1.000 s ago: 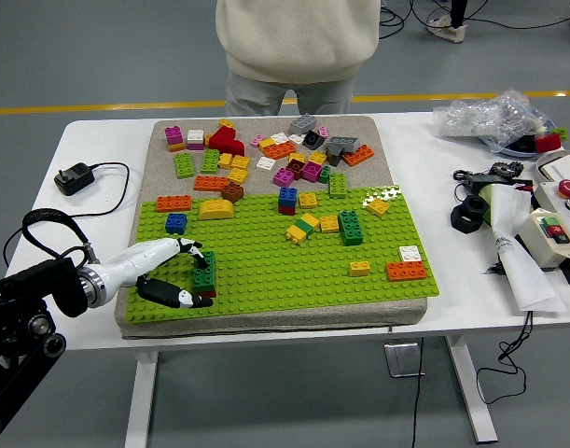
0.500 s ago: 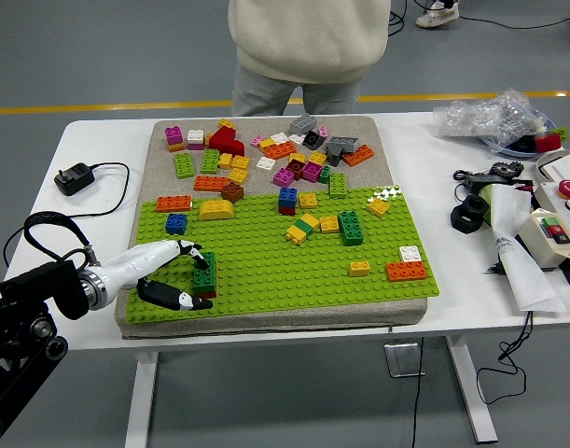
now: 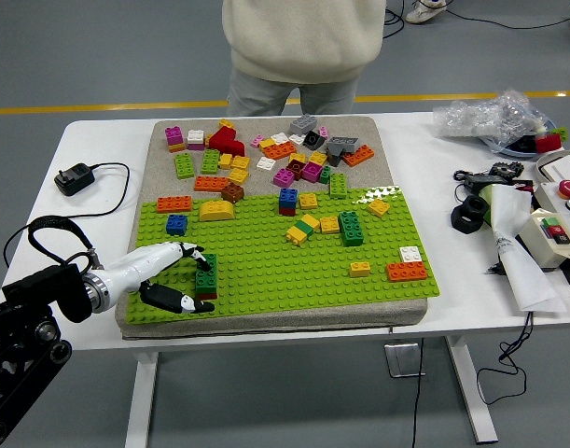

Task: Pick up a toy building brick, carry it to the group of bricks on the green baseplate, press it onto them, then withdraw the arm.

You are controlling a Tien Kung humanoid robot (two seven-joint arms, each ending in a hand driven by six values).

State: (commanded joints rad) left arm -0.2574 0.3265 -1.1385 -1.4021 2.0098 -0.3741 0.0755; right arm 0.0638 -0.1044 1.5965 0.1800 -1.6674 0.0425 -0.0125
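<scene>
The green baseplate (image 3: 266,271) lies on a grey pad (image 3: 359,131) on the white desk (image 3: 98,131). Bricks on the baseplate include an orange brick (image 3: 173,203), a blue brick (image 3: 176,223), a yellow arched brick (image 3: 216,209), a tall dark green brick (image 3: 350,227) and an orange-and-white pair (image 3: 407,267) near the right edge. A loose pile of mixed bricks (image 3: 266,149) covers the far part of the pad.

The left hand (image 3: 173,275) reaches in from the lower left. Its fingers (image 3: 187,250) pinch the dark green brick (image 3: 206,275) from above, with the thumb (image 3: 177,300) below it. This brick stands at the near left corner of the baseplate, well apart from the central bricks.

Compared with one second ago, the hand and the brick sit at nearly the same spot; the forearm has shifted slightly downward. The person (image 3: 298,47) at the far side has moved slightly.

Whether the dark green brick is seated on the studs cannot be determined. The person is cut off at the top edge. A black power adapter (image 3: 75,177) lies on the left, and a control box (image 3: 557,233) with a paper cone (image 3: 518,252) on the right.
</scene>
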